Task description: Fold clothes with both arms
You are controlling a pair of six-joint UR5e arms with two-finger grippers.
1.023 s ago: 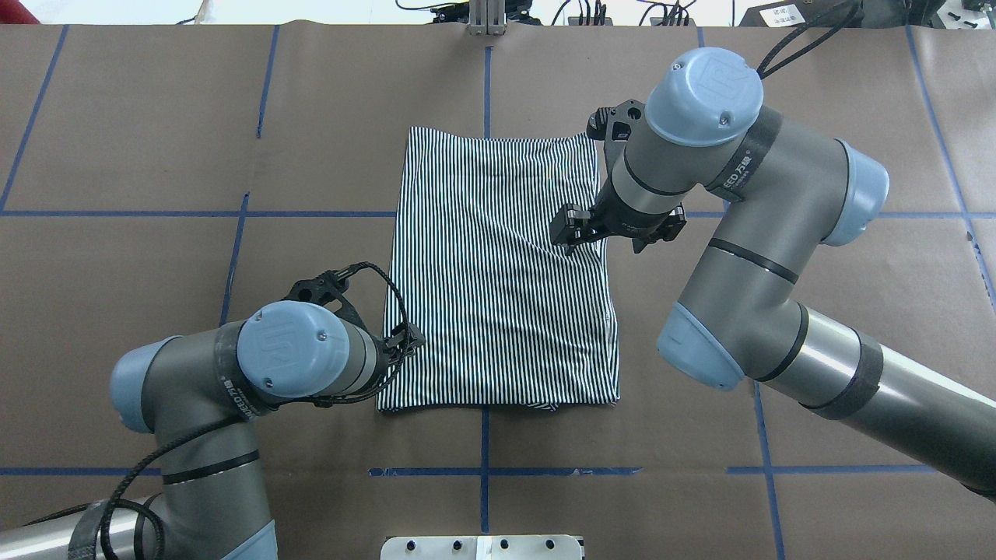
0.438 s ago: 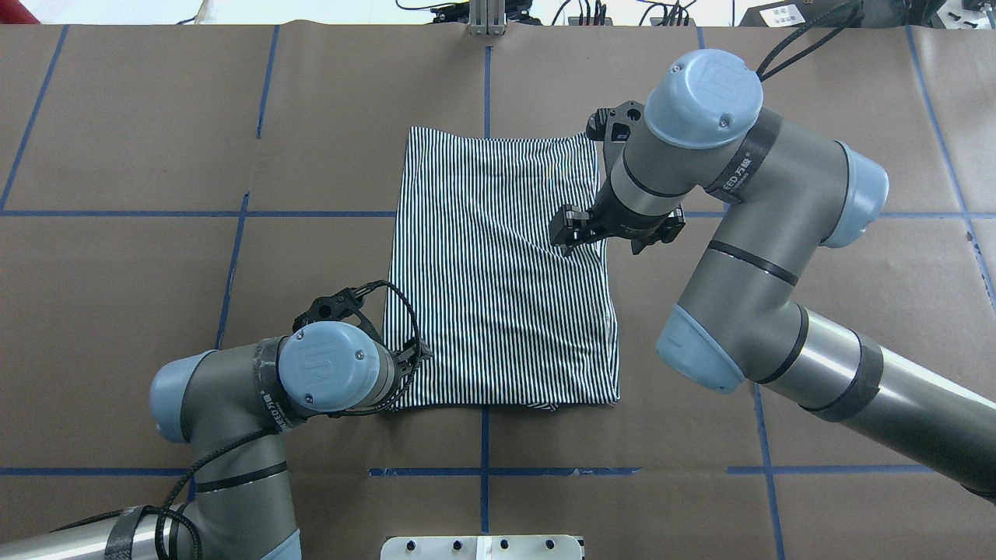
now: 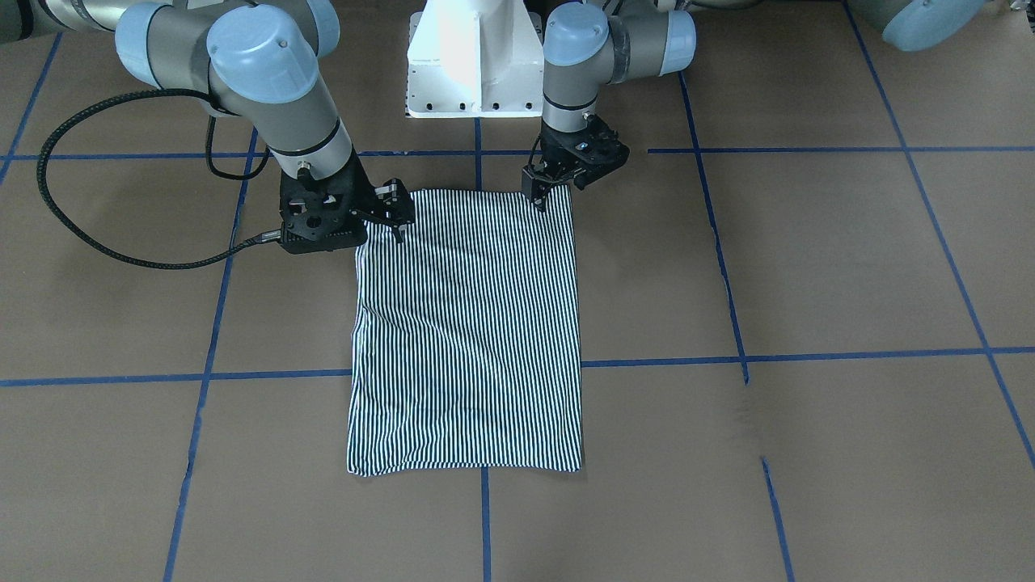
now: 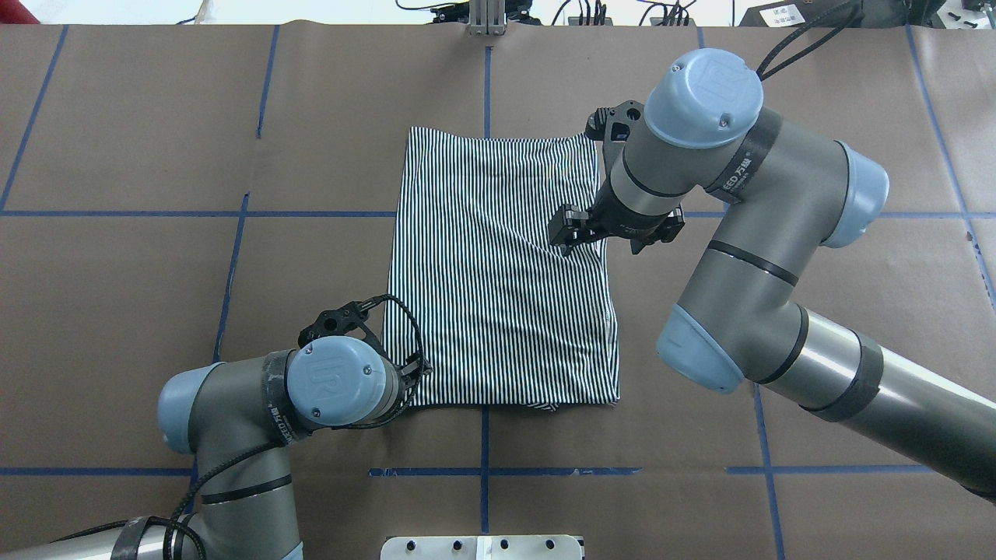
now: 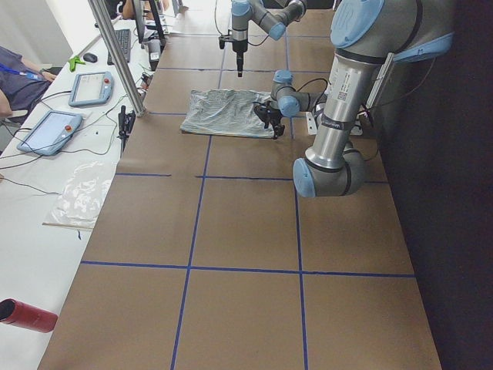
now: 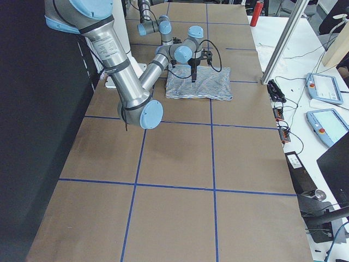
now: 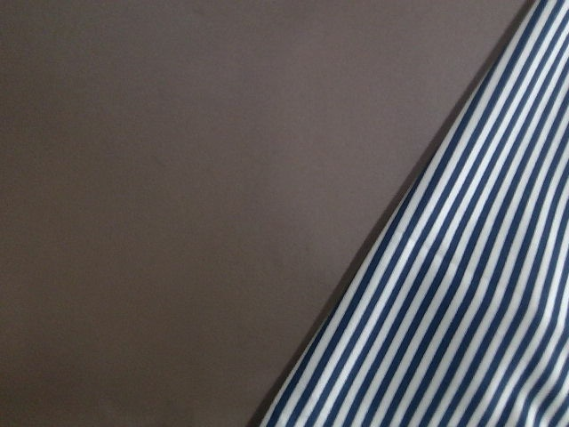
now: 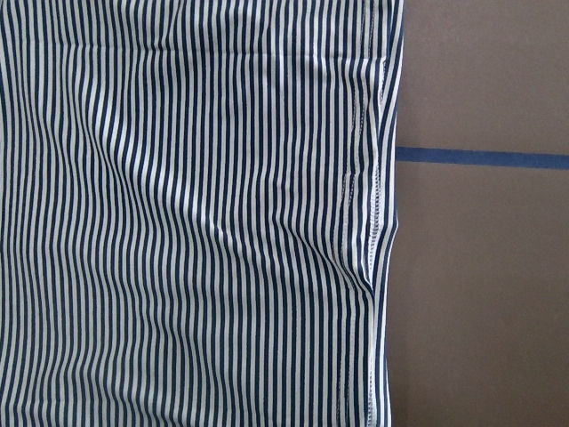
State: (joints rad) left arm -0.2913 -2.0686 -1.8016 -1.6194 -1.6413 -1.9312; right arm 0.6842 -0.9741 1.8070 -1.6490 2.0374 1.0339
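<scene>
The clothes are one navy-and-white striped shirt [image 4: 498,272], folded into a tall rectangle and lying flat on the brown table; it also shows as the shirt [image 3: 469,323]. My left gripper [image 4: 415,367] is low at the shirt's near-left corner, the same gripper [image 3: 538,198] in the front view. Its fingers show as one dark cluster, so open or shut is unclear. Its wrist view holds only the shirt's edge [image 7: 462,294] and bare table. My right gripper [image 4: 566,231] hovers over the shirt's right edge, open and holding nothing. The shirt's right part and hem [image 8: 378,222], and bare table, show in its wrist view.
Blue tape lines [image 4: 485,78] grid the brown table cover. The white robot base [image 3: 473,56] stands just behind the shirt's near edge. A side bench along the table holds tablets [image 5: 50,131] and a red can [image 5: 27,316], beside a metal post [image 5: 115,54].
My left arm has slid along the shirt's left edge toward the robot and now sits at the near-left corner. The right arm and the shirt have not moved.
</scene>
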